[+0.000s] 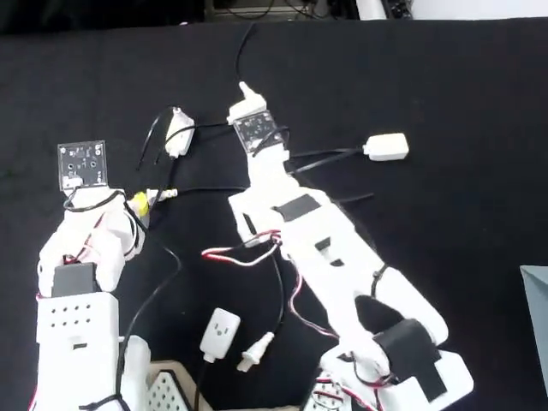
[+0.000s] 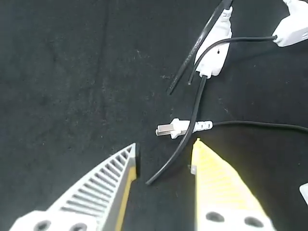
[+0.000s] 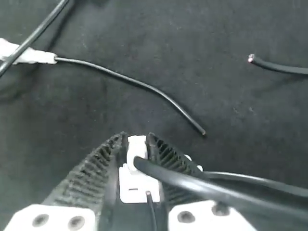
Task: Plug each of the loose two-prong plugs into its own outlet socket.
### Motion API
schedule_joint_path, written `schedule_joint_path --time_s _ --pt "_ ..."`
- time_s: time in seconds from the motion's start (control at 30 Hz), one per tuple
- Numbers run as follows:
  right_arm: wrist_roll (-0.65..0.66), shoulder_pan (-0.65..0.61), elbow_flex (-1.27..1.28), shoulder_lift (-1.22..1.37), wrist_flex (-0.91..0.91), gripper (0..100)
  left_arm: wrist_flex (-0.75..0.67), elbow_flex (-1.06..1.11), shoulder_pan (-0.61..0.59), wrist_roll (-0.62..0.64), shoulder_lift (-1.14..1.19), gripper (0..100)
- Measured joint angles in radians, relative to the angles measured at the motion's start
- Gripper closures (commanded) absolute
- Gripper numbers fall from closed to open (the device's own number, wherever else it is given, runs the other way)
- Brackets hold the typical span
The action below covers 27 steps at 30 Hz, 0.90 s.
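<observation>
A loose white two-prong plug (image 2: pixel 175 129) lies on the black cloth just ahead of my left gripper (image 2: pixel 163 147), which is open with a black cord running between its fingers. From above, that plug (image 1: pixel 163 194) sits beside the left gripper (image 1: pixel 145 204). My right gripper (image 3: pixel 136 139) is shut on a white plug body (image 3: pixel 134 168) with a black cord, and it is held at the far middle of the table (image 1: pixel 247 92). White outlet sockets lie at the back left (image 1: pixel 179 133), at the right (image 1: pixel 386 146) and near the front (image 1: pixel 220 332). Another plug (image 1: pixel 257 349) lies beside the front socket.
Black cords (image 1: pixel 321 156) cross the middle of the cloth, and cut cord ends (image 3: pixel 202 132) lie near the right gripper. Red and white arm wires (image 1: pixel 244 254) hang by the right arm. A grey object (image 1: pixel 537 300) sits at the right edge.
</observation>
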Motion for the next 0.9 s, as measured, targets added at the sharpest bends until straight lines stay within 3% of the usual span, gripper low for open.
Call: schedule_joint_path --time_s 0.2,0.9 --pt "0.0 0.0 0.018 -0.069 0.064 98.7 0.0 0.0 0.0 0.0 0.0 81" --pt "-0.002 -0.048 0.123 -0.106 0.037 98.7 0.0 0.0 0.0 -0.002 0.0 81"
